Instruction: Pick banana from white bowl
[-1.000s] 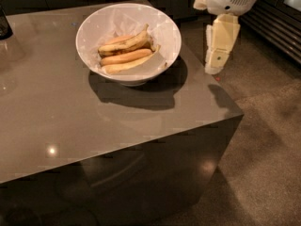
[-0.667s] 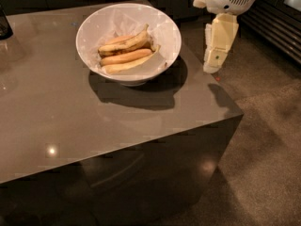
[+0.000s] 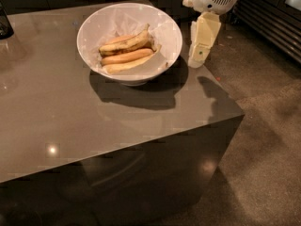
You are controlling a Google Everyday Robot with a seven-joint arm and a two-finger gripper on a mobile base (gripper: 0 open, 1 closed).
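Observation:
The white bowl [image 3: 164, 27] stands at the back of the grey table [image 3: 70, 121]. Three bananas lie in it side by side. The pale yellow banana [image 3: 129, 65] is the nearest one, along the bowl's front. An orange-tinted banana [image 3: 126, 56] lies behind it, and one with dark streaks [image 3: 126, 43] lies at the back. My gripper [image 3: 197, 60] hangs pointing down just right of the bowl's rim, over the table's right edge. It is apart from the bowl and holds nothing.
A dark object [image 3: 4, 21] stands at the table's far left edge. The table's right edge and front corner [image 3: 242, 114] drop to a speckled floor. A dark slatted panel [image 3: 277, 22] runs along the right background.
My gripper has moved left, closer to the bowl's right rim. The bowl and the bananas have not moved.

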